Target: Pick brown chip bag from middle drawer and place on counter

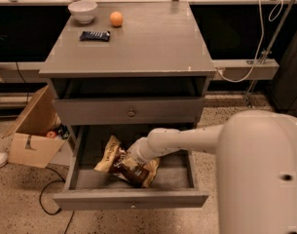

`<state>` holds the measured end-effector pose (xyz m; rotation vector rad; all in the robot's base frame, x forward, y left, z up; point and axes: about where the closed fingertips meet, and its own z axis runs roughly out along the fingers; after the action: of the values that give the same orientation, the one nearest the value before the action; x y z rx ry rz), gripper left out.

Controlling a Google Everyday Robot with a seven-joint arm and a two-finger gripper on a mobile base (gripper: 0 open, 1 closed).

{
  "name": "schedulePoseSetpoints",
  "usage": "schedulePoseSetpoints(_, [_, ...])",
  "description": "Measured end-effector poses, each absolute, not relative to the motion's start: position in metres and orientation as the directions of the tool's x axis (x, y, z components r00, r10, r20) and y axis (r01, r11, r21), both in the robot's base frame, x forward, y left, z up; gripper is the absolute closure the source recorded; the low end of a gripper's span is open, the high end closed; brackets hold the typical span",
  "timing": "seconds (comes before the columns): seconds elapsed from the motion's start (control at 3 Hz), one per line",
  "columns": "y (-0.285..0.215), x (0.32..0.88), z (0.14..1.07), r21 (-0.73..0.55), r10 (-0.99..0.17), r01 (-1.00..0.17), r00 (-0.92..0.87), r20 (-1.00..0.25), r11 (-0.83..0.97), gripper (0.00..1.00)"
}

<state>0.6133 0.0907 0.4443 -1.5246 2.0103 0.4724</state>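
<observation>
Inside middle drawer (131, 199) (pulled open): brown chip bag (140, 172) w/ gripper (128, 161) at its centre; grip state can't tell. Counter (153, 43): bowl (83, 9), orange (116, 18), candy bar (95, 35).

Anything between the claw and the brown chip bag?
Nothing visible in the camera view: the claw is down in the middle drawer, right against the brown chip bag.

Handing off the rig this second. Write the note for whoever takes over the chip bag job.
Gripper: down inside the open middle drawer, at the brown chip bag; hold on the bag unconfirmed.
Bag: in the drawer, left of centre.
Done: drawer open, arm reached in.
Left: secure the bag, lift it out, set it on the counter. Bowl, orange and candy bar occupy its back left.
</observation>
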Motion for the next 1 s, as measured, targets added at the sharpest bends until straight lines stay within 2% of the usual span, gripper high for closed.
schedulePoseSetpoints(0.33, [0.067, 0.609, 0.480, -0.075, -0.689, -0.947, -0.173, -0.703, 0.313, 0.95])
schedulePoseSetpoints(0.67, [0.053, 0.592, 0.539, -0.117, -0.633, -0.955, -0.086, -0.769, 0.273, 1.00])
schedulePoseSetpoints(1.0, [0.036, 0.572, 0.628, -0.218, -0.576, -0.954, 0.063, -0.815, 0.204, 1.00])
